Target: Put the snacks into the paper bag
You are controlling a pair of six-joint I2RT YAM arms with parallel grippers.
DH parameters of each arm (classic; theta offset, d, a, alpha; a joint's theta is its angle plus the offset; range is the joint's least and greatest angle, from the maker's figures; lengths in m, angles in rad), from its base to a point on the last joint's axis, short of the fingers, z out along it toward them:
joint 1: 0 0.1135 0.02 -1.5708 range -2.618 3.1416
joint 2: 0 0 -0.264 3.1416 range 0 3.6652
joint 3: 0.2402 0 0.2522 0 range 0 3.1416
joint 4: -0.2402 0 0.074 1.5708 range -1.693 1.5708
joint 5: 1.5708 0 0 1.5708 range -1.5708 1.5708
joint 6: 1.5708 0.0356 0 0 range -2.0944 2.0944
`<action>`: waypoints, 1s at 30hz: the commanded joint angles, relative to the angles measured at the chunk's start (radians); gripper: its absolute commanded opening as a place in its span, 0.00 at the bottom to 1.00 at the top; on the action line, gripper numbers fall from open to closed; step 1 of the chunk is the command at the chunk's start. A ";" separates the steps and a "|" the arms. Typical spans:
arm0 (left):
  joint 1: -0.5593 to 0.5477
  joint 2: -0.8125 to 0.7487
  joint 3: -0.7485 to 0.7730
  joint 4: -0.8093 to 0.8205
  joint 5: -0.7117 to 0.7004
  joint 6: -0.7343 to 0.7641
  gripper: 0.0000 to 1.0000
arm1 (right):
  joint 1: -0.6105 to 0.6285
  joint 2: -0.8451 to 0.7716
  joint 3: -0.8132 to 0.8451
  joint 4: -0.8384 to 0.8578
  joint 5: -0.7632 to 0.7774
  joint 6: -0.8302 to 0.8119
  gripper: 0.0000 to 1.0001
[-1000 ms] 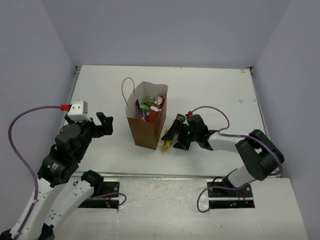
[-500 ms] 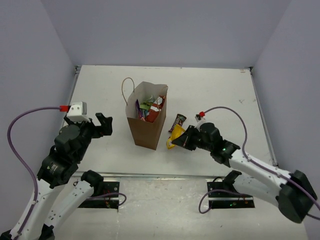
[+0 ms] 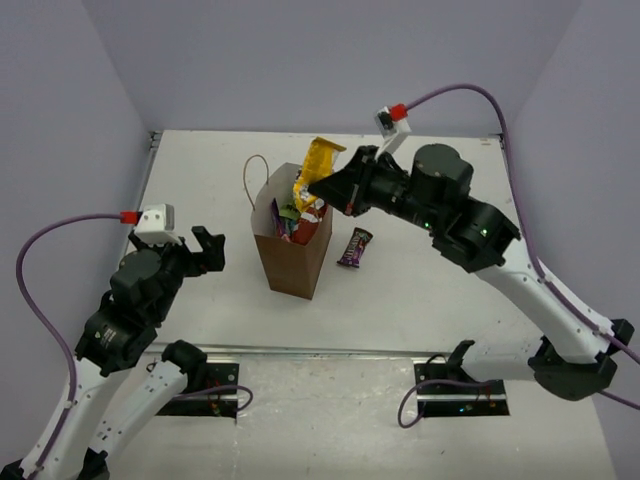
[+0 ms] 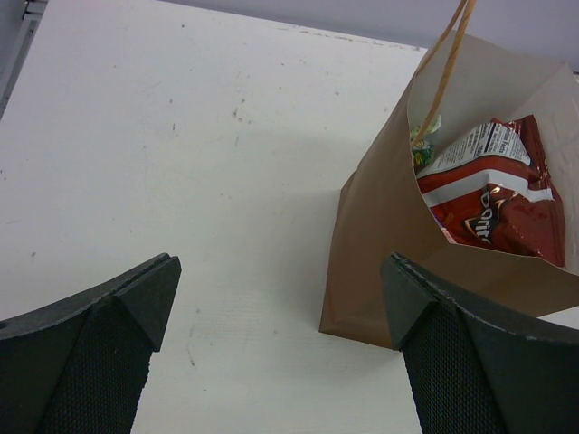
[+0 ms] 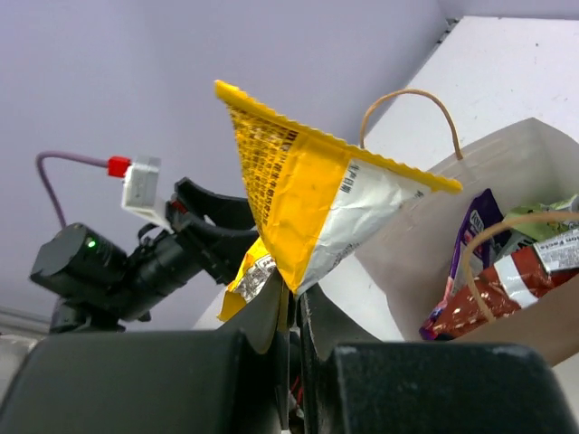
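Right gripper (image 3: 324, 189) clamped on orange-yellow bag (image 3: 320, 160) above paper bag (image 3: 297, 262) mouth. Left gripper (image 3: 205, 247) wide apart. Dark purple bar (image 3: 354, 247) lies just beside paper bag.

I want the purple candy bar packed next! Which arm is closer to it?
Right. The right fingers, pinching the yellow bag, hang above the paper bag, just beyond the purple bar. The left fingers, open, sit on the paper bag's other side.

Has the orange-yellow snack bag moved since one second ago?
Yes. The orange-yellow bag rose from the table beside the paper bag to above its mouth, held by the right gripper.
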 commanded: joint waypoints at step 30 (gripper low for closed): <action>-0.001 -0.014 -0.009 0.042 -0.014 0.034 1.00 | -0.372 -0.280 -0.754 0.038 -0.079 0.067 0.99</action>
